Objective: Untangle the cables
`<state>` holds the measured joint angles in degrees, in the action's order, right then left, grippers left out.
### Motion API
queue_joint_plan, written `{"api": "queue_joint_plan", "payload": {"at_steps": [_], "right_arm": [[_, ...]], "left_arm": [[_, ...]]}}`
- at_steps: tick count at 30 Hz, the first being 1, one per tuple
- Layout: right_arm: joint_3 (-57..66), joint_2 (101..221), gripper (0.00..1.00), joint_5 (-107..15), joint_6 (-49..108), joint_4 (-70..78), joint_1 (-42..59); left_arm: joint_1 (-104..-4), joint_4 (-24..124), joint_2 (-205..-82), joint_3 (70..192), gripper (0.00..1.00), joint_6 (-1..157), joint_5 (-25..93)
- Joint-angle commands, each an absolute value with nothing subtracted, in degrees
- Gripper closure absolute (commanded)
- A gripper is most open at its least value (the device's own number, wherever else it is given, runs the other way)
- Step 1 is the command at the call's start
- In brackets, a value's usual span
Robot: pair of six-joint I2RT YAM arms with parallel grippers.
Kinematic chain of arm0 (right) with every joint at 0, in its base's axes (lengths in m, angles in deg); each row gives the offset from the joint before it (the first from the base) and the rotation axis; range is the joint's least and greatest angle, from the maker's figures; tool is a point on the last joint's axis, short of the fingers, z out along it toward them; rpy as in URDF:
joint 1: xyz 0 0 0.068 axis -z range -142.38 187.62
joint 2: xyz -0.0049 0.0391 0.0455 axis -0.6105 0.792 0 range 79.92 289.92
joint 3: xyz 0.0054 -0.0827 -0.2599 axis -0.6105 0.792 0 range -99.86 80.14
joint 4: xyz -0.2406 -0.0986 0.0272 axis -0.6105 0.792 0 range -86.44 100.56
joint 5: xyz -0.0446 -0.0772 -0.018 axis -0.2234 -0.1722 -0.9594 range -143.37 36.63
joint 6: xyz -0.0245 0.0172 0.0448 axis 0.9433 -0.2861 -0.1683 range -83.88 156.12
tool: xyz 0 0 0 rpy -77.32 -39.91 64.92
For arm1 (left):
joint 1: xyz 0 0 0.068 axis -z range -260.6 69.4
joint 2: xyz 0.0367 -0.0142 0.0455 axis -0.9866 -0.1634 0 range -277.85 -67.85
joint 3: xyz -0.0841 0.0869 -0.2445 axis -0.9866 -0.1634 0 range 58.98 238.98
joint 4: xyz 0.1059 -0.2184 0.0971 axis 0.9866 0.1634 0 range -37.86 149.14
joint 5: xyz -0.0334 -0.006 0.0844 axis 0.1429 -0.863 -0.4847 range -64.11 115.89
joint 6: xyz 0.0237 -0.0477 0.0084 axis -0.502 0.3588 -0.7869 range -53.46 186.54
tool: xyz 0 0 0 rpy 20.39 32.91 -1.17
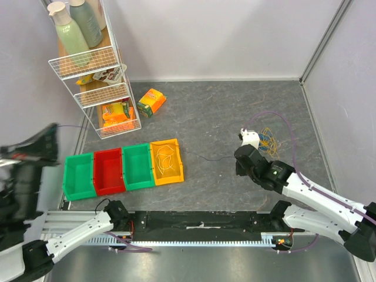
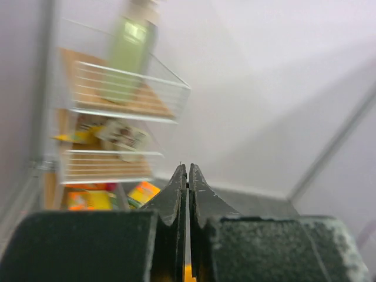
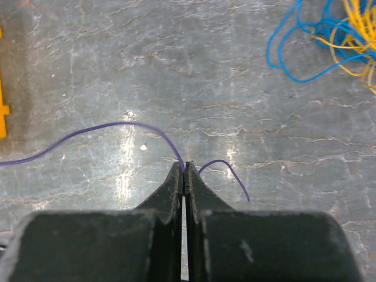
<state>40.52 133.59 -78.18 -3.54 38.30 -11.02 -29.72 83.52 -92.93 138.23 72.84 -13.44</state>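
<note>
purple cable (image 3: 106,126) being pinched by the right gripper (image 3: 185,167)
It's being clamped between fully closed tips above the table (image 3: 176,70); the blue and yellow cables (image 3: 329,35) are being left bunched nearby, untouched. The left gripper (image 2: 188,173) is being held up, seemingly closed on the purple cable too.

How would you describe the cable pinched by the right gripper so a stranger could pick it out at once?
On the grey table, find the orange bin. From near it, a thin purple cable runs to the shut right gripper. Unlike the tangled blue and yellow cables nearby, it lies alone as one strand.
</note>
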Motion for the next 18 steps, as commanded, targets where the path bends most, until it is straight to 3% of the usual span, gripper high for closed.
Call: {"api": "queue_joint_plan", "payload": {"at_steps": [1,11,18], "right_arm": [[39.5,132.5,1.00,-86.1,-6.7,40.7,-10.4],[40.5,129.7,1.00,-87.7,-7.1,41.8,-9.0],[40.1,131.4,1.00,-74.6,4.0,30.2,-11.1]], "left_arm": [[-29.6,75.8,-87.3,135.5,0.98,50.5,-33.3],[-29.7,71.5,-83.7,136.8,0.98,38.0,-39.8],[-29.7,84.5,-89.3,136.8,0.98,49.1,-33.0]]}}
